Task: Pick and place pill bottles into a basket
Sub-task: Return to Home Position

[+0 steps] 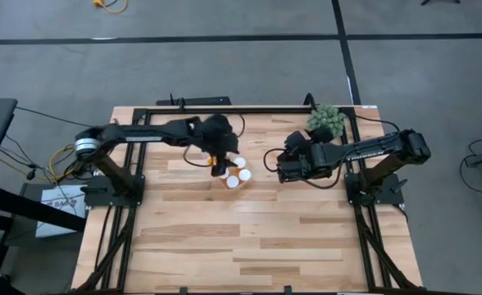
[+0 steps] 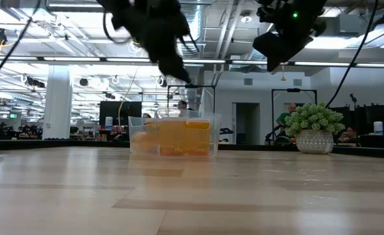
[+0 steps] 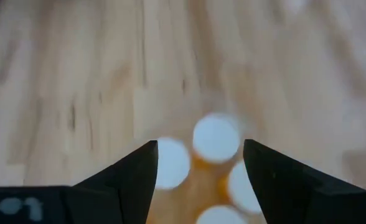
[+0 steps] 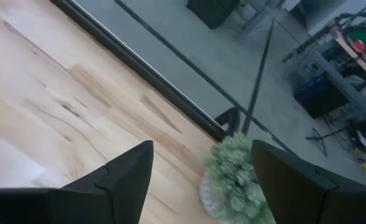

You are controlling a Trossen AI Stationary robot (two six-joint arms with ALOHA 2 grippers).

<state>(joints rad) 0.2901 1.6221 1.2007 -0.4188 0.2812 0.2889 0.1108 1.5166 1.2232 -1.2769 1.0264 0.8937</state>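
Jaws gape empty on our left gripper (image 3: 200,143), over the clear plastic basket (image 2: 211,134) holding all visible white-capped orange pill bottles (image 1: 238,168), and our right gripper (image 4: 203,144).

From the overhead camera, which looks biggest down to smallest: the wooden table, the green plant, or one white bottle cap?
Largest: the table.
Next: the plant.
Smallest: the white cap of a pill bottle.

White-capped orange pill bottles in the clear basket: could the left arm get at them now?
Probably yes: the open left gripper hangs above the white-capped orange pill bottles in the clear basket, nothing between; the right gripper waits aside.
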